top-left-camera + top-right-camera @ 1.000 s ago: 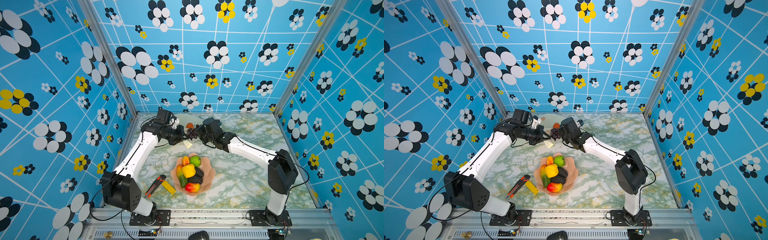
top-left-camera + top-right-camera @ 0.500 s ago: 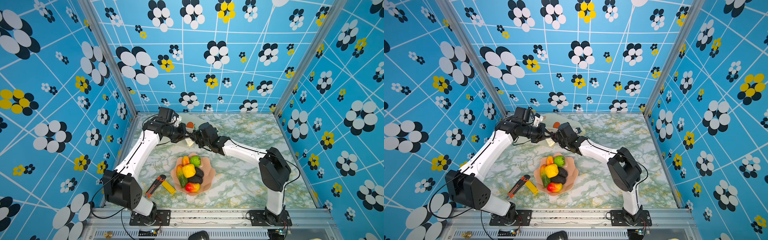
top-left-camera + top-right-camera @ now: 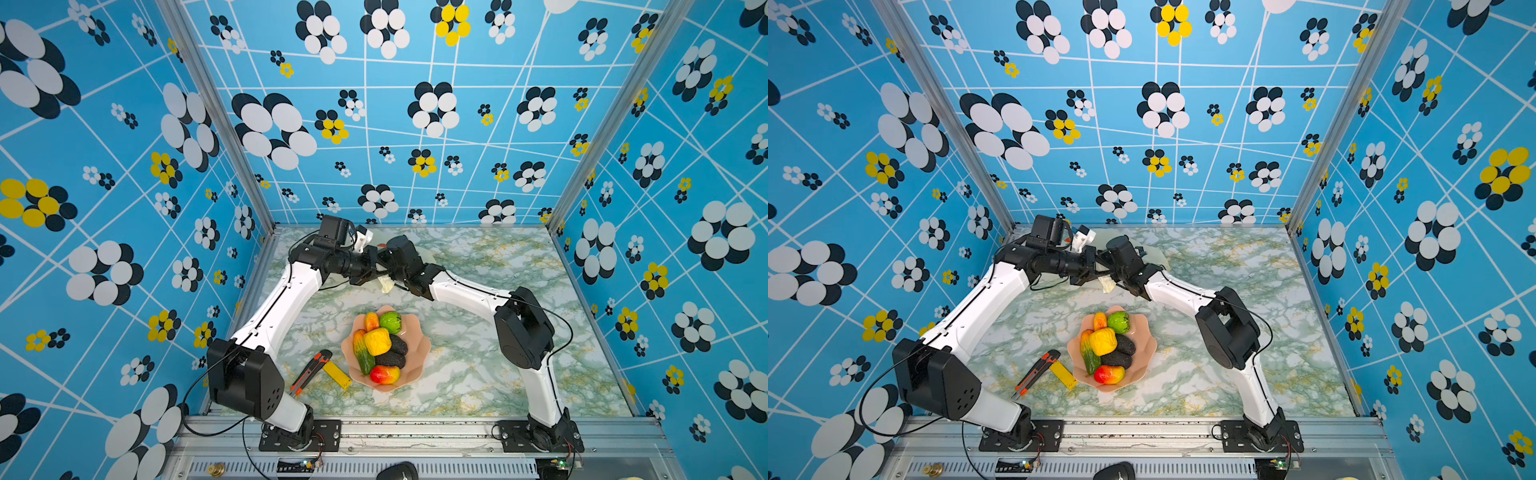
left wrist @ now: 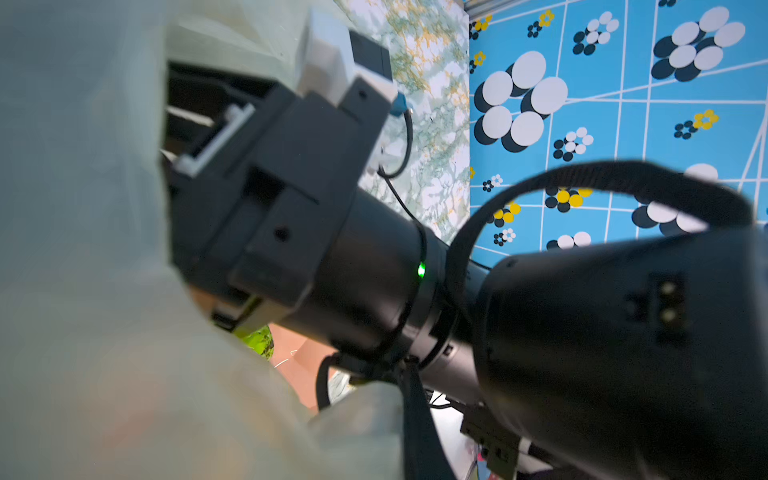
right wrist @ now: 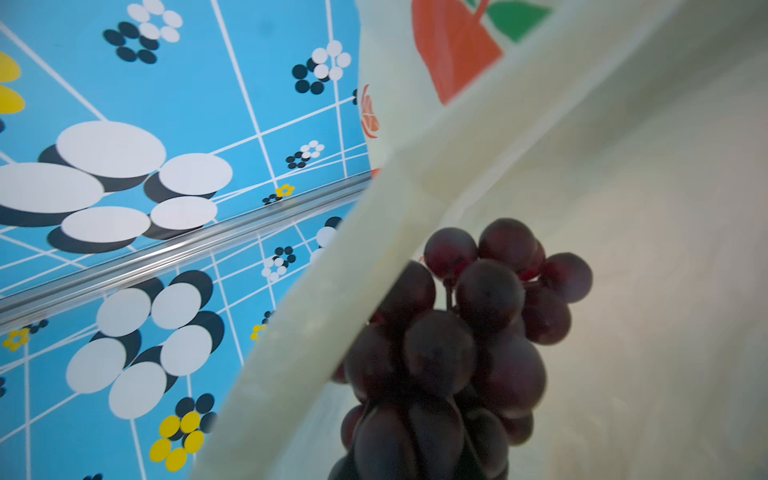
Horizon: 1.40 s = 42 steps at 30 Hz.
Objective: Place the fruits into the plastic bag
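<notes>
In both top views a bench [image 3: 478,365] of green-and-gold veined marble fills a booth. Its walls [image 3: 415,124] are bright blue, crossed by white lines and dotted with black, white and yellow flowers. Toward the near middle a pink bowl [image 3: 422,347] holds the fruits [image 3: 377,341]: a green round one, a yellow lumpy one, two black ovals, a red-yellow mango and two elongated pieces. Just left of it lie a utility knife [image 3: 309,372] and a yellow block [image 3: 337,375]. At the far side the left fingers [image 3: 369,268] and right fingers [image 3: 381,261] meet, and a corner of the plastic bag [image 3: 385,285] hangs below them.

In the left wrist view the bag's pale, translucent film [image 4: 104,332] hides the left fingers. They are fully closed, but I cannot tell what they pinch. The right arm's black wrist [image 4: 270,199] disappears behind the film.

In the right wrist view the bag is cream-yellow with an orange fruit print [image 5: 453,50]. It opens around a dark purple grape bunch [image 5: 457,340], on which the unseen right fingers are nearly closed.
</notes>
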Each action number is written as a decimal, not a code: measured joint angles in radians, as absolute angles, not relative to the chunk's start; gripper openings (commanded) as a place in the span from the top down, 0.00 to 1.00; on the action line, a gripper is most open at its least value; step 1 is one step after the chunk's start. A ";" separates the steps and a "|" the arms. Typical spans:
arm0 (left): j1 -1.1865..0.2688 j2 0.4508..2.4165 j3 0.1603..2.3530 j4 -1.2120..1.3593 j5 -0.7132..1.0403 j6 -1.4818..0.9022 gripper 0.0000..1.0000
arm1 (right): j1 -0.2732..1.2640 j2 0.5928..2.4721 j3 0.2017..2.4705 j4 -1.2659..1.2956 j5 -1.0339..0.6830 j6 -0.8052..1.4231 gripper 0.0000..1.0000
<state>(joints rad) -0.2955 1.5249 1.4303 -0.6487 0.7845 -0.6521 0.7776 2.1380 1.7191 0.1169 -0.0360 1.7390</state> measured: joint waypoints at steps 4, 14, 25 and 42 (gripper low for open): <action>-0.310 1.515 1.414 -0.615 0.834 -0.662 1.00 | 0.748 2.155 1.740 0.146 -0.040 1.708 0.85; -0.330 1.515 1.414 -0.541 0.914 -0.691 1.00 | 0.675 2.112 1.605 0.226 0.002 1.626 0.85; -0.354 1.515 1.414 -0.492 0.954 -0.709 1.00 | 0.596 1.901 1.431 0.185 0.119 1.457 0.86; -0.353 1.515 1.381 -0.480 0.954 -0.708 1.00 | 0.680 2.163 1.665 0.179 -0.070 1.491 0.85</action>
